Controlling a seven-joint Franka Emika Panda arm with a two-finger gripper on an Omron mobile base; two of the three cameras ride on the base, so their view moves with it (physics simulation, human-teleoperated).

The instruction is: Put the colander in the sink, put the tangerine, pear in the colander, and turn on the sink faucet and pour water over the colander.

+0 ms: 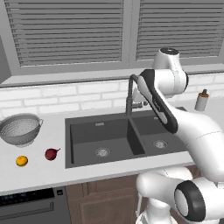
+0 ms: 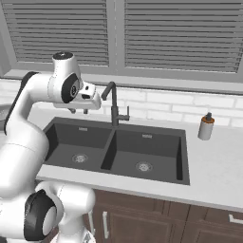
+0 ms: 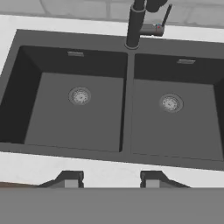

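The silvery perforated colander point(image 1: 19, 129) stands on the counter far left of the sink point(image 1: 131, 131). In front of it lie the orange tangerine point(image 1: 22, 161) and, to its right, the dark red pear point(image 1: 51, 154), both on the counter. My gripper point(image 2: 78, 110) hangs above the sink's left basin, just left of the dark faucet point(image 2: 114, 107). In the hand view its fingertips point(image 3: 70, 178) stand apart with nothing between them, the gripper point(image 3: 110, 179) looking down on both basins of the sink point(image 3: 127, 109) and the base of the faucet point(image 3: 135, 24).
A small white soap dispenser point(image 2: 206, 127) stands on the counter right of the sink, against the brick backsplash. Windows with blinds run above the counter. Wooden cabinet fronts lie below the counter's front edge.
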